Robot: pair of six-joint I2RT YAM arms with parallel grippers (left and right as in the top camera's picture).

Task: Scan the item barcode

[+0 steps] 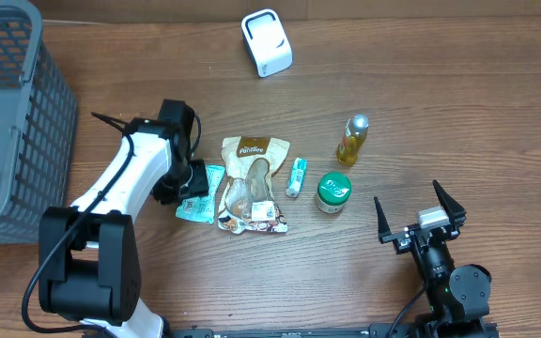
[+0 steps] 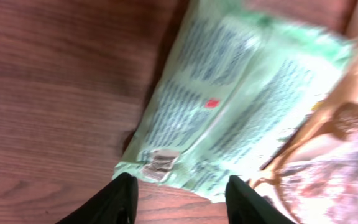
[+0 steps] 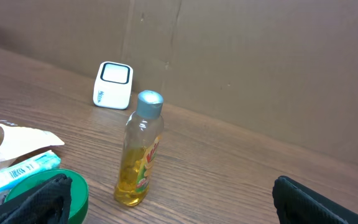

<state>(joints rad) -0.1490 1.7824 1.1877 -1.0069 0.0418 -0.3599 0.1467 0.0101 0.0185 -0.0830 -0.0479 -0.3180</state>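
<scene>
A pale green printed packet (image 1: 200,194) lies flat on the wooden table, its near edge partly under the left arm. In the left wrist view the packet (image 2: 241,106) fills the upper right, blurred, with a small barcode-like patch near its lower corner. My left gripper (image 1: 188,178) hovers right over its left edge; its jaws (image 2: 182,186) stand open, with only bare table and the packet's edge between the tips. The white scanner (image 1: 267,42) stands at the far middle of the table, also in the right wrist view (image 3: 112,85). My right gripper (image 1: 419,218) rests open at the front right, holding nothing.
A brown snack bag (image 1: 252,183) lies against the packet's right side. Beside it are a small tube (image 1: 296,176), a green-lidded jar (image 1: 332,192) and an oil bottle (image 1: 352,139). A grey mesh basket (image 1: 7,122) fills the left edge.
</scene>
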